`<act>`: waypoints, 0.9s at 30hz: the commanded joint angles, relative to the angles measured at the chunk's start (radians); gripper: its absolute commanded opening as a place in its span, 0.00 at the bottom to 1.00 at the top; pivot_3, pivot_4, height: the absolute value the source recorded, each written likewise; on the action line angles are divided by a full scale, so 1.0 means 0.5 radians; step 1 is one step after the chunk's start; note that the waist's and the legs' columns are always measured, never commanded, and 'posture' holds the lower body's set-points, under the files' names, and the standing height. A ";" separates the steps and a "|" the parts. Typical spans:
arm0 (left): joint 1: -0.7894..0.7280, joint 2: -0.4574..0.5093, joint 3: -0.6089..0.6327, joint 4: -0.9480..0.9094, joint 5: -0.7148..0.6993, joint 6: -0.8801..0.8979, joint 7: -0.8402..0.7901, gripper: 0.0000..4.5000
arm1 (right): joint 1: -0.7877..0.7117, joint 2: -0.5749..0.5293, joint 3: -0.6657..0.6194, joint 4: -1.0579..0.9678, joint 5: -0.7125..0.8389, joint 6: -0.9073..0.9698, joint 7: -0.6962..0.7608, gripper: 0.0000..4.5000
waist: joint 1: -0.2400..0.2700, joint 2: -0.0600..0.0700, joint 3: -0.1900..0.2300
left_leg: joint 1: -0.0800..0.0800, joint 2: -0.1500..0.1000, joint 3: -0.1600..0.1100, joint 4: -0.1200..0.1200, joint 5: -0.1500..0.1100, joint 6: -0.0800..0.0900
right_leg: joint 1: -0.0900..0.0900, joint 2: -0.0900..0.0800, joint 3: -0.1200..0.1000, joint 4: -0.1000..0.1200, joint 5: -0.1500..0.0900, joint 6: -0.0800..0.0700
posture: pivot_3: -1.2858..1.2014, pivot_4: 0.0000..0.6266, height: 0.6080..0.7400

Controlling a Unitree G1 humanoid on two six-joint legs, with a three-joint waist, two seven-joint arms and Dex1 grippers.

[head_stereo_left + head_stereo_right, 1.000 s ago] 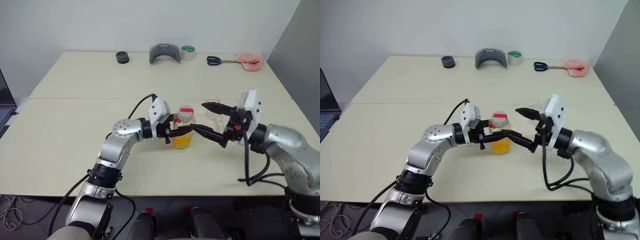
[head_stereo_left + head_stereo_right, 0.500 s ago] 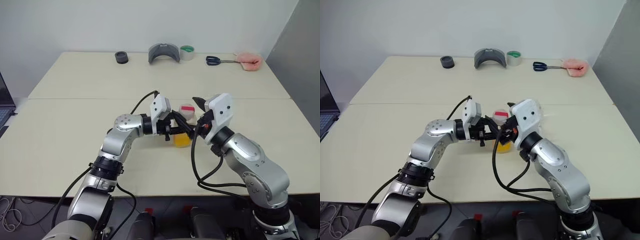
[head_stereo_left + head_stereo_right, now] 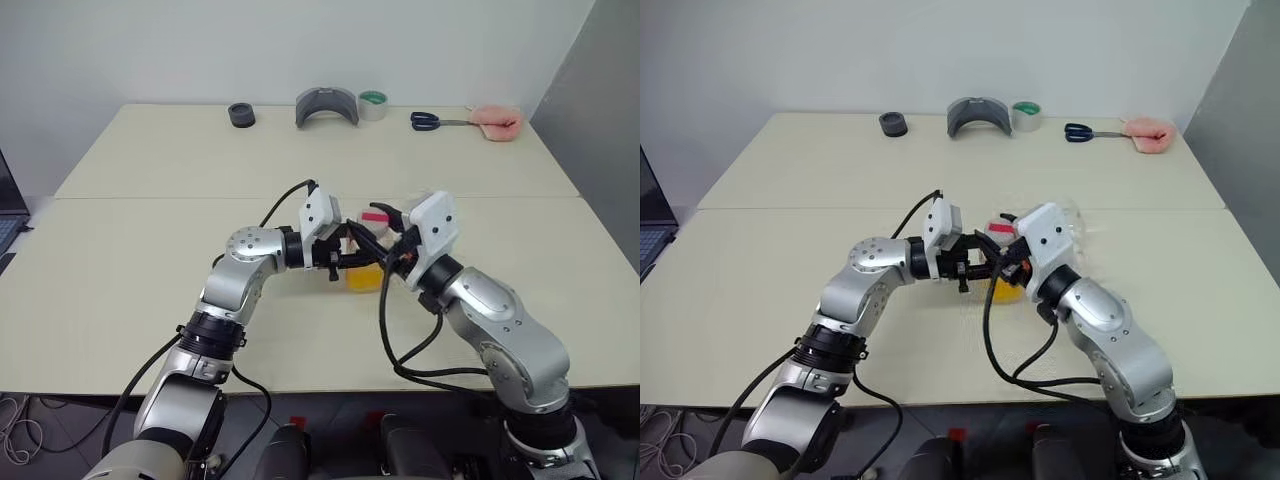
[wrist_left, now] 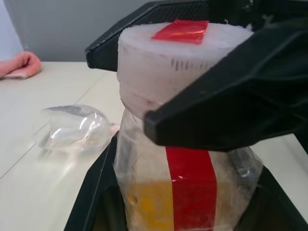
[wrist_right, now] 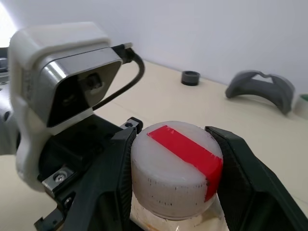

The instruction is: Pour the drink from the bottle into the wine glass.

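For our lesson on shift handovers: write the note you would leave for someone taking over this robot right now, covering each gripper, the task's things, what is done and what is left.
Left gripper: shut on the bottle, holding it upright above the table.
Right gripper: its fingers sit on both sides of the cap.
The drink is all in the bottle.
Wine glass: empty, lying on its side on the table beyond the bottle.
Done: bottle picked up, cap reached.
Left: take off the cap, stand the glass up, pour.
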 commanded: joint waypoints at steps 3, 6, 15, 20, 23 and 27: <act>-0.048 0.017 0.010 -0.057 -0.033 0.023 -0.062 0.41 | -0.304 -0.389 0.065 0.361 0.259 -0.250 1.065 0.43 | -0.010 0.002 0.002 | 0.001 0.001 0.001 0.000 0.000 0.000 | 0.000 0.001 0.000 0.000 0.000 0.000 | 0.52 0.24 1.00; -0.056 0.041 -0.011 -0.061 -0.021 0.019 -0.123 0.41 | -0.528 -0.485 0.108 0.757 0.237 -0.322 1.392 0.43 | -0.019 0.002 0.002 | 0.003 0.002 0.001 -0.001 0.000 0.001 | 0.001 0.003 0.000 0.000 0.000 0.000 | 0.52 0.24 1.00; -0.070 0.067 -0.001 -0.063 -0.022 0.026 -0.120 0.41 | -0.542 -0.505 -0.079 0.832 0.201 -0.305 1.290 0.75 | -0.004 0.002 0.002 | 0.000 0.000 -0.002 0.001 0.000 0.000 | 0.001 -0.001 -0.001 0.000 0.000 -0.001 | 0.52 0.24 1.00; -0.070 0.046 0.016 -0.049 -0.019 0.032 -0.083 0.41 | -0.236 -0.508 -0.394 0.235 0.406 0.059 0.857 0.89 | 0.011 0.002 0.002 | -0.003 0.000 -0.004 0.001 0.000 0.000 | -0.001 -0.002 -0.002 0.000 0.000 -0.001 | 0.52 0.24 1.00; -0.073 0.033 0.012 -0.021 -0.009 0.014 -0.074 0.41 | -0.011 -0.400 -0.448 -0.131 0.420 0.232 0.503 0.89 | 0.011 0.002 0.002 | -0.003 0.000 -0.005 0.000 0.000 0.000 | -0.001 -0.002 -0.002 0.000 0.000 -0.001 | 0.52 0.24 1.00; -0.093 0.000 0.004 0.031 0.013 -0.019 -0.051 0.41 | 0.094 -0.164 -0.305 -0.357 0.236 0.382 0.016 0.89 | -0.004 0.002 0.002 | -0.002 0.001 -0.003 0.001 0.000 0.000 | -0.001 0.000 -0.001 0.002 -0.001 -0.001 | 0.52 0.24 1.00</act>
